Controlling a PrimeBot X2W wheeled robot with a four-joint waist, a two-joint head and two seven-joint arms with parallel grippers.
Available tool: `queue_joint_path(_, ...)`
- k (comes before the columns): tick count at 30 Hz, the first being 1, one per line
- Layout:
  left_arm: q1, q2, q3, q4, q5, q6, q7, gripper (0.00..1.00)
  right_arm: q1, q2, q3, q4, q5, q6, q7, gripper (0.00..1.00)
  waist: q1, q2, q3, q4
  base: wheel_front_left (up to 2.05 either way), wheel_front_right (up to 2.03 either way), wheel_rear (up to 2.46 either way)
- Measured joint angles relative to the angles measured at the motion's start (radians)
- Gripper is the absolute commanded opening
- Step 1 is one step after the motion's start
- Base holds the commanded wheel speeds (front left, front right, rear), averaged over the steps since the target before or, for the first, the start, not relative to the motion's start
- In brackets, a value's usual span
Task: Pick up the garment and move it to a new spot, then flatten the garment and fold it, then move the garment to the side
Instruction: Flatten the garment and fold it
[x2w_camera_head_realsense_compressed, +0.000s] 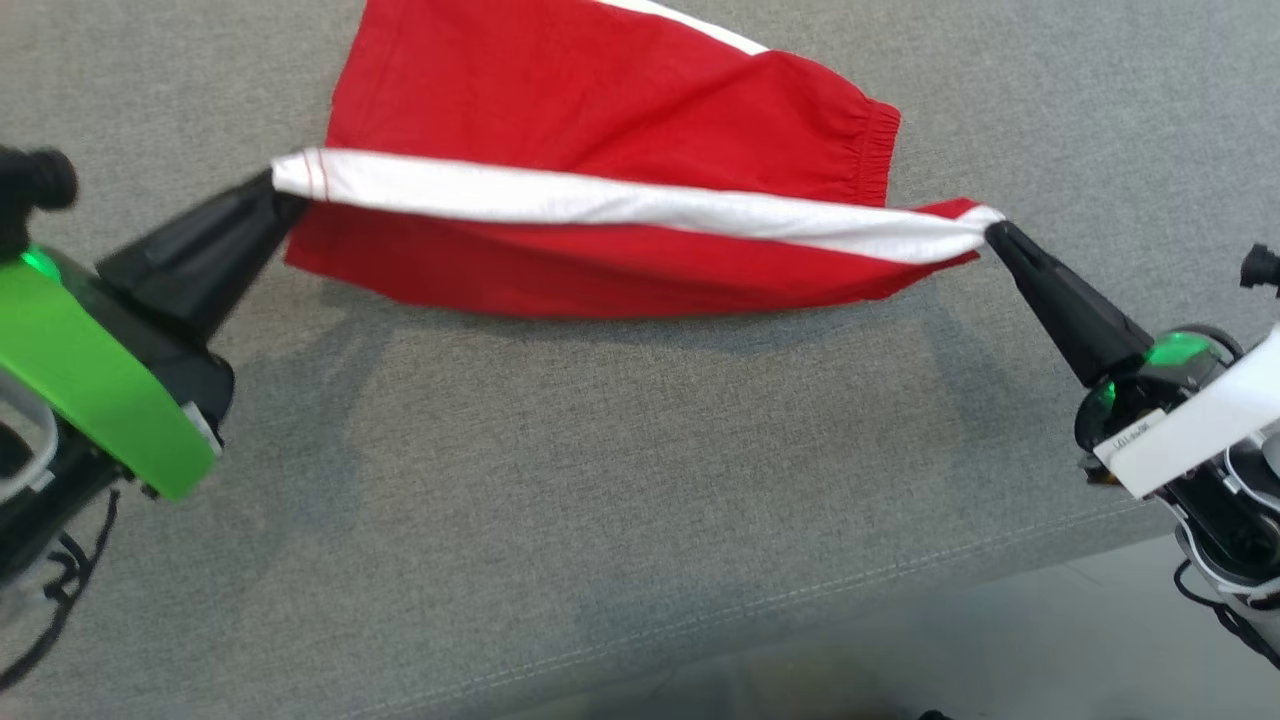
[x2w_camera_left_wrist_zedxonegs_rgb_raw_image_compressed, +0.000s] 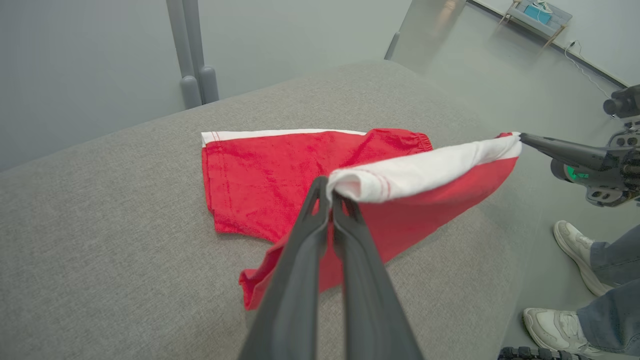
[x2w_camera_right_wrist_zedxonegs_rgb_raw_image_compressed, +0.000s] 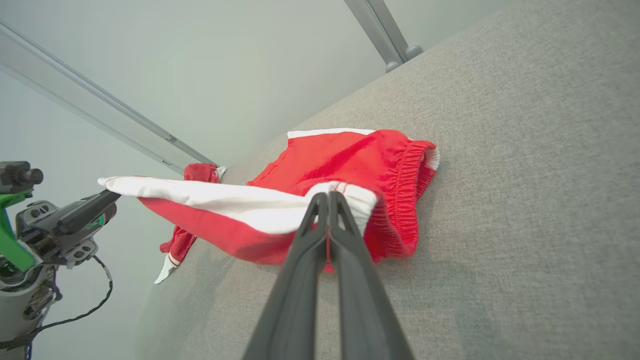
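I have both pincers clamped on the garment (x2w_camera_head_realsense_compressed: 600, 110), a pair of red shorts with a white side stripe. My left gripper (x2w_camera_head_realsense_compressed: 283, 195) is pinched tight on the hem end of that stripe. My right gripper (x2w_camera_head_realsense_compressed: 990, 232) is closed just as tight on the waistband end. The stripe runs taut between them, lifted off the grey cushion (x2w_camera_head_realsense_compressed: 600, 480). The near half of the shorts hangs from that line. The far half lies flat on the cushion beyond it, with the elastic waistband toward my right.

Toward me, a broad stretch of cushion lies between the hanging cloth and the front seam (x2w_camera_head_realsense_compressed: 880, 575), with floor (x2w_camera_head_realsense_compressed: 1050, 620) past it at my lower right. In the left wrist view the cushion's edge curves close by my right gripper, and a person's shoes (x2w_camera_left_wrist_zedxonegs_rgb_raw_image_compressed: 575, 245) stand on the floor just beyond. Two grey posts (x2w_camera_left_wrist_zedxonegs_rgb_raw_image_compressed: 192, 55) rise behind the cushion's far edge.
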Motion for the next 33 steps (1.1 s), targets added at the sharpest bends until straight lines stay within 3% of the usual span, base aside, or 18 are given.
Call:
queue_joint_path(5,-0.176,-0.005,0.02,0.022,-0.03,0.025,0.068,0.0,-0.094,0.051,-0.021,0.009,0.021,-0.014,0.019,0.0,0.0,0.0,0.049,-0.023,0.0,0.0,0.0)
queue_joint_path(7,-0.237,-0.015,0.017,0.048,-0.033,0.035,0.099,0.0,-0.128,0.069,-0.031,0.028,0.027,-0.04,0.021,0.0,0.0,0.0,0.069,-0.031,0.0,0.0,0.0)
queue_joint_path(18,-0.482,-0.056,-0.067,0.283,0.015,0.091,0.261,0.0,-0.327,0.179,-0.007,0.141,0.043,-0.097,0.082,0.0,0.0,0.0,0.183,-0.065,0.0,0.0,0.0)
queue_joint_path(33,-0.657,-0.112,-0.119,0.489,0.102,0.09,0.295,0.0,-0.433,0.282,0.042,0.255,0.015,-0.08,0.098,0.0,0.0,0.0,0.237,-0.136,0.0,0.0,0.0)
